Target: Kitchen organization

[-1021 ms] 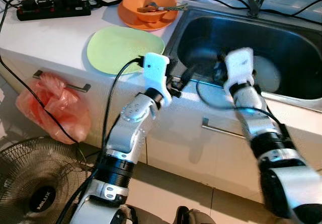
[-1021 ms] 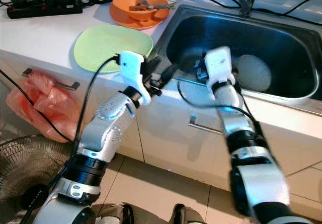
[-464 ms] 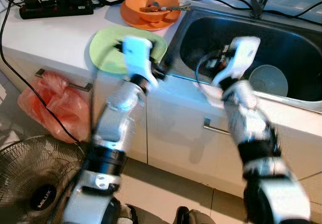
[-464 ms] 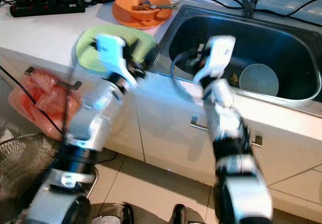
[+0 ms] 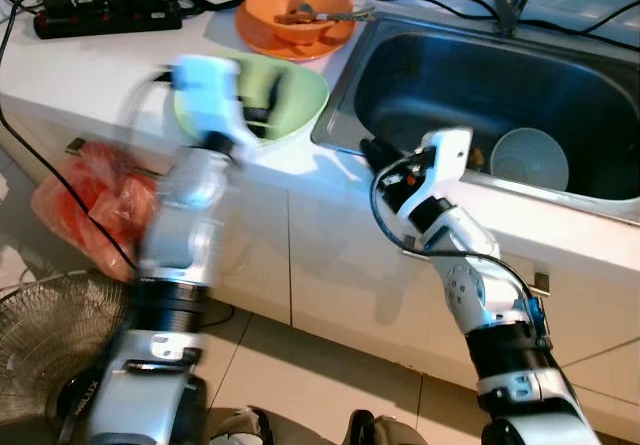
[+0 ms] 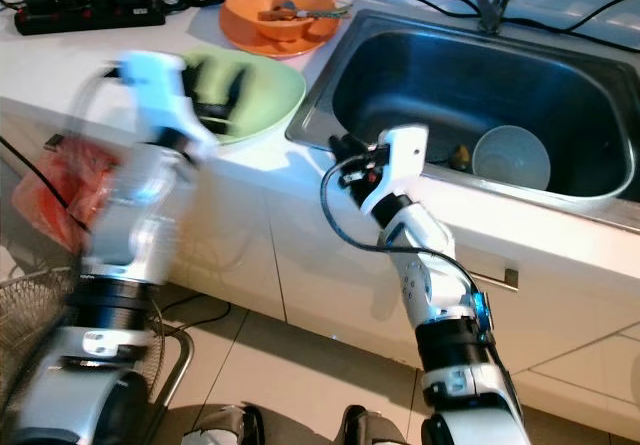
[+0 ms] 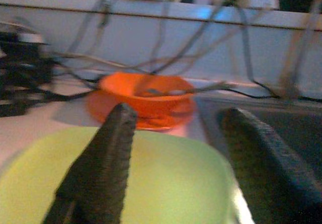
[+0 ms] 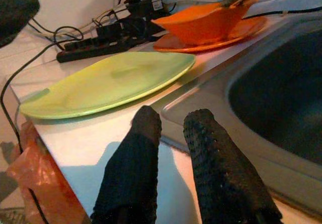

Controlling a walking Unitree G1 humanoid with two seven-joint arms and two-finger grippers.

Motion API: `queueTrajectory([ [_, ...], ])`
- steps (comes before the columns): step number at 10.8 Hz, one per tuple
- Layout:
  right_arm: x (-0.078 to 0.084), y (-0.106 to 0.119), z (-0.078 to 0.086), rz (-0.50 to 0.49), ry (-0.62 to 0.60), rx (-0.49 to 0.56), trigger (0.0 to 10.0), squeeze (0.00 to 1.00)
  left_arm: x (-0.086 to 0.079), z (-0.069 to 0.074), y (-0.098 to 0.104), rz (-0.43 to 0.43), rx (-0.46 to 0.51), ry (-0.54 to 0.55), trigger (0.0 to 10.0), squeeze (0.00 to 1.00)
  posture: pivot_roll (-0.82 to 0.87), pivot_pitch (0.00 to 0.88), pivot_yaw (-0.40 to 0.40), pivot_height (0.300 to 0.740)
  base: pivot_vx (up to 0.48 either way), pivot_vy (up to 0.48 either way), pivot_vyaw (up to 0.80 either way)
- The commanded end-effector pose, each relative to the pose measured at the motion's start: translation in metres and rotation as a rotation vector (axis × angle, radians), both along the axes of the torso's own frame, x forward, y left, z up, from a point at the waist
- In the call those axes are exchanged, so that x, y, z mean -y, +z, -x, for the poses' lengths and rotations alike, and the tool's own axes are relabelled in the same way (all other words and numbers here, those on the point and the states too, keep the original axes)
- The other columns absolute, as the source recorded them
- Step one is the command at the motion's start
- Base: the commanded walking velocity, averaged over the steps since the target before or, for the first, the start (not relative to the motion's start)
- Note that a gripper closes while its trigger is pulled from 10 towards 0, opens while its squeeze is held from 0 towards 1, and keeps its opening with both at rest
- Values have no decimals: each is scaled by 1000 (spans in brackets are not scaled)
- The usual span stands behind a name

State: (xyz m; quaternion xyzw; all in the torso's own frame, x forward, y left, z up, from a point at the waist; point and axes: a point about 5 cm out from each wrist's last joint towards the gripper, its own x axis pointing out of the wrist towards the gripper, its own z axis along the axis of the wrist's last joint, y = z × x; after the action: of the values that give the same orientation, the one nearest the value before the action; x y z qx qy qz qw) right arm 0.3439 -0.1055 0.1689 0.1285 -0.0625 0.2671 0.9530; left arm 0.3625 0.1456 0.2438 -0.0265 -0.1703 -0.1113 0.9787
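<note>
A pale green plate (image 5: 285, 100) lies on the white counter beside the sink (image 5: 470, 60). Behind it an orange bowl (image 5: 297, 10) with utensils sits on an orange plate (image 7: 110, 108). My left gripper (image 7: 178, 114) hovers open just above the green plate, pointing towards the orange bowl; the arm is blurred in the eye views. The right gripper (image 5: 368, 151) is at the sink's front left corner, low over the counter edge, its fingers (image 8: 146, 126) slightly apart with nothing between them. A grey bowl (image 5: 530, 158) rests in the sink at the right.
A black power strip (image 5: 100, 15) with tangled cables lies at the counter's back left. A red plastic bag (image 5: 85, 200) hangs from a cabinet handle below the counter. A floor fan (image 5: 40, 365) stands at lower left. A tap (image 5: 508, 5) stands behind the sink.
My left arm swung left from the counter edge to above the green plate. My right arm drew back out of the sink to its front left corner, uncovering the grey bowl.
</note>
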Motion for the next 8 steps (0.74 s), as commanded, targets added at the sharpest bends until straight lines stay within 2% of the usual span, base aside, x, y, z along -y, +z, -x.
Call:
queueTrajectory([
  [1,0,-1,3,-2,3,-13,10000,0,-4,-1,1,-7,6,16,10000,1000,52,140,-36,740,0,0,0],
  [3,1,0,4,2,4,-23,10000,0,-18,-2,0,4,-9,70,10000,1000,52,140,-36,740,0,0,0],
  [4,1,0,5,9,5,-26,10000,0,-36,-1,-2,30,-31,116,10000,0,52,136,-37,740,0,0,0],
  [6,3,0,5,16,1,-32,10000,0,-68,3,-11,140,-99,206,10000,0,57,134,-39,740,0,0,0],
  [7,3,0,5,18,1,-34,10000,0,-75,5,-16,213,-123,214,10000,0,57,134,-39,740,0,0,0],
  [8,3,1,5,20,1,-33,10000,0,-81,9,-21,344,-159,184,10000,0,60,136,-42,740,0,0,0],
])
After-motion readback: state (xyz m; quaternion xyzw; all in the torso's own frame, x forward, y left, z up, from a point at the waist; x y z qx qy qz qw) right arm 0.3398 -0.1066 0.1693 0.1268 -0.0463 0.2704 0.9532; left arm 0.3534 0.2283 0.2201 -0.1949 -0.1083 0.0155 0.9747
